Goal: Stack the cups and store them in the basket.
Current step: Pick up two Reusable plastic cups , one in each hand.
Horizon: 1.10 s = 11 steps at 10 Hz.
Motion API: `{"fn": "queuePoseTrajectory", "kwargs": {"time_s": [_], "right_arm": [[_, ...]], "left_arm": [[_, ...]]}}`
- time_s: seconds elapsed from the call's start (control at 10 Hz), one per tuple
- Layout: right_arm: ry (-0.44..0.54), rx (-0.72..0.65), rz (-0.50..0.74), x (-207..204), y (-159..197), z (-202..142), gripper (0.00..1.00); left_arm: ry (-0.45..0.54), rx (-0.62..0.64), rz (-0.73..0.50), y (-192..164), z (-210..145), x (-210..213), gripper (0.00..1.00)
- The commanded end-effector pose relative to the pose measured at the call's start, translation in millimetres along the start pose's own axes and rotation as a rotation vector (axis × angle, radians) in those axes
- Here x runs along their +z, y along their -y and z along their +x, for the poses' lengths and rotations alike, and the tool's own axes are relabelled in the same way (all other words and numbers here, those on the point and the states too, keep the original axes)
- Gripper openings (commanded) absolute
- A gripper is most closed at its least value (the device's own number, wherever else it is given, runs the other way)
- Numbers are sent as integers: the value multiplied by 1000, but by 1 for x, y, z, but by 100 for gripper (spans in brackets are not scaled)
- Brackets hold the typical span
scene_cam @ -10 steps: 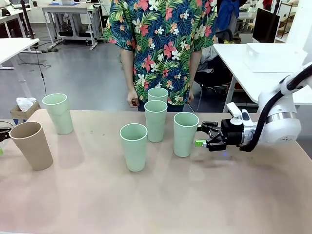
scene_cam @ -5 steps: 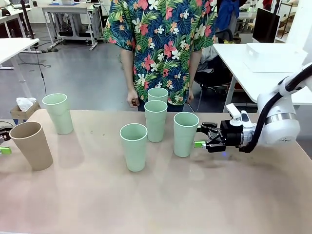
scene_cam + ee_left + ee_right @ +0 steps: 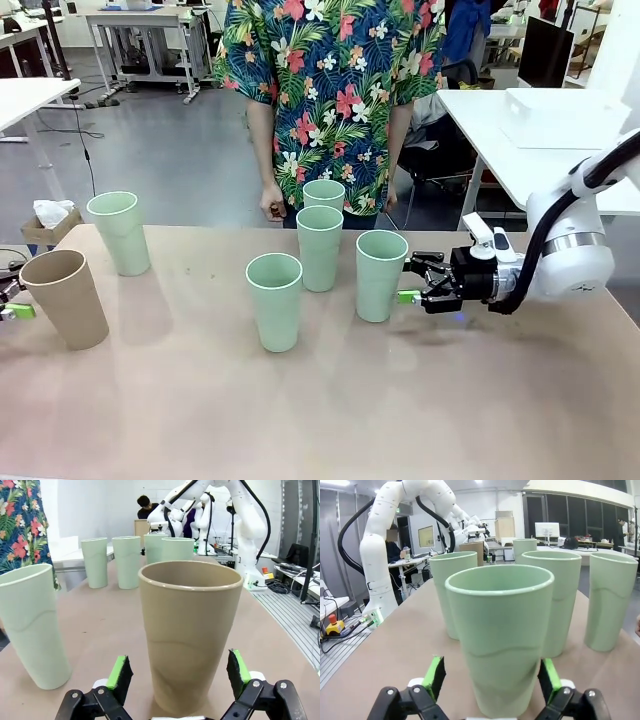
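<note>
Six cups stand upright on the counter (image 3: 450,400). The brown cup (image 3: 65,298) is at the left edge with one green cup (image 3: 119,232) behind it, and four more are grouped mid-counter toward the far edge. The rightmost green cup (image 3: 381,275) is the one my right arm faces. I judge them to be light, stiff and hollow. Being tall and empty, they should tip at a nudge, and with the taper a loose pinch could slip. I'd take each one across the lower half of the body, squeezing gently in case the wall gives.

The left fingers (image 3: 119,672) are spread wide to either side of the brown cup's base, with a gap showing at both pads. The right fingers (image 3: 434,676) are spread the same way around the rightmost green cup, low on its body. The pad on the picture's right sits close to the wall, but I see no contact. Neither pair is pinching anything
</note>
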State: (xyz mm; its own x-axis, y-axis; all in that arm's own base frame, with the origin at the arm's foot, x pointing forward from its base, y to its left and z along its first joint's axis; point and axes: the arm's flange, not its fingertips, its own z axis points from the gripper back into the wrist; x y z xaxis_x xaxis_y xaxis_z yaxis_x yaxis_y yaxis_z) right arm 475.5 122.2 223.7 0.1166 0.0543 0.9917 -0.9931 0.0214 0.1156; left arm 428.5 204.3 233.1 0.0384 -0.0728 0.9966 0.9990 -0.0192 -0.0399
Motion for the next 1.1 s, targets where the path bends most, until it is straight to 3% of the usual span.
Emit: {"fn": "queuePoseTrajectory", "kwargs": {"time_s": [0.0,1.0], "right_arm": [[23,15,-21,-8,-5,0,100],[32,-43,-61,-16,-9,-1,100]], "left_arm": [[2,-19,-40,16,-14,-6,100],[34,-6,-37,11,-10,-31,100]]}}
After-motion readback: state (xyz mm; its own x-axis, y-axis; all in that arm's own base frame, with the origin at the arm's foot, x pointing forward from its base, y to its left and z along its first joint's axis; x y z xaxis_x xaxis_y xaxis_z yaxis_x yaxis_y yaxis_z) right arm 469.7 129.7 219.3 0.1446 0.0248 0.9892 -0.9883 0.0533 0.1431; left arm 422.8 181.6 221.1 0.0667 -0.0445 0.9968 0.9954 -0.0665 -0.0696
